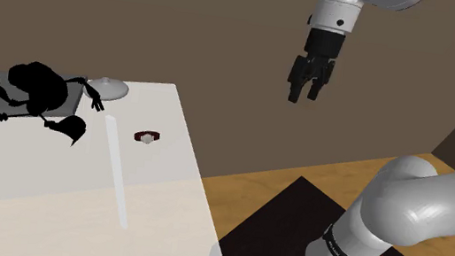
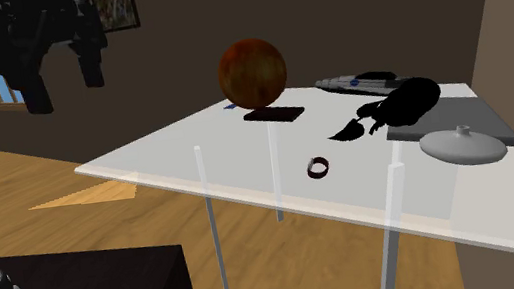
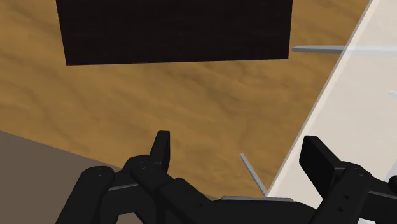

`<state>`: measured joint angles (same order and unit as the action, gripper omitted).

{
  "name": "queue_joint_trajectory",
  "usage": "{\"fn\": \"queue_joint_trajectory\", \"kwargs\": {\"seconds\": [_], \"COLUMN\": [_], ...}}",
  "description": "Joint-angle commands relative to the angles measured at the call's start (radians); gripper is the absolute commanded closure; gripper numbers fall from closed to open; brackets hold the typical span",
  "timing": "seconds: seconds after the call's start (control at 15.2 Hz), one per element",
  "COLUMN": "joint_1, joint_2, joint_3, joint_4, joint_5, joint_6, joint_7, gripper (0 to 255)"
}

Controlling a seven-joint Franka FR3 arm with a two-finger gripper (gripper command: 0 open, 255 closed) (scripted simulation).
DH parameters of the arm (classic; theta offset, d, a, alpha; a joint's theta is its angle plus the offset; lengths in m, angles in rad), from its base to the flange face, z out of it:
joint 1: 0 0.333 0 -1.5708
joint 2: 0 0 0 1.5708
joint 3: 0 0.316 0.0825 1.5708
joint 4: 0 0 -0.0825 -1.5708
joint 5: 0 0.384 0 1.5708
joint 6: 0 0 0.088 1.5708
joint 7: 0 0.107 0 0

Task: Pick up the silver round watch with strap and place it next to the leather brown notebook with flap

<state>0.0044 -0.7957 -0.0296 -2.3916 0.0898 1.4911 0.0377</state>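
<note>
Shoulder view: the hand [image 1: 304, 94] hangs high above the wooden floor [image 1: 254, 188], to the right of the white surface [image 1: 154, 203], open and holding nothing. The watch [image 1: 147, 137] lies on the surface near its right edge, well apart from the hand.

Second exterior view: the watch [image 2: 318, 168] lies towards the near edge, in front of a brown globe [image 2: 251, 71]. The hand [image 2: 64, 83] is at the far left.

Wrist view: the fingers [image 3: 162, 146] stand apart over the floor, beside the surface's edge.

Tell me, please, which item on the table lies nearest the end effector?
The small watch with the dark strap: it lies closest to the end effector, whereas the black figure and grey lid sit farther across the table.
</note>
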Motion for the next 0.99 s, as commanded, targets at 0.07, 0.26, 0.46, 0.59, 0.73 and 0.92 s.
{"fn": "queue_joint_trajectory", "kwargs": {"seconds": [0.07,0.26,0.46,0.59,0.73,0.92], "joint_1": [0.011,0.042,0.071,0.089,0.106,0.131], "joint_2": [0.028,0.116,0.208,0.271,0.334,0.430], "joint_3": [0.005,0.020,0.036,0.048,0.061,0.081], "joint_4": [0.000,0.006,0.023,0.040,0.061,0.100], "joint_5": [-0.001,-0.003,-0.005,-0.007,-0.011,-0.018], "joint_6": [0.034,0.132,0.225,0.283,0.338,0.413], "joint_7": [-0.017,-0.065,-0.111,-0.140,-0.167,-0.206], "gripper": [0,0,0,0,0,0]}}
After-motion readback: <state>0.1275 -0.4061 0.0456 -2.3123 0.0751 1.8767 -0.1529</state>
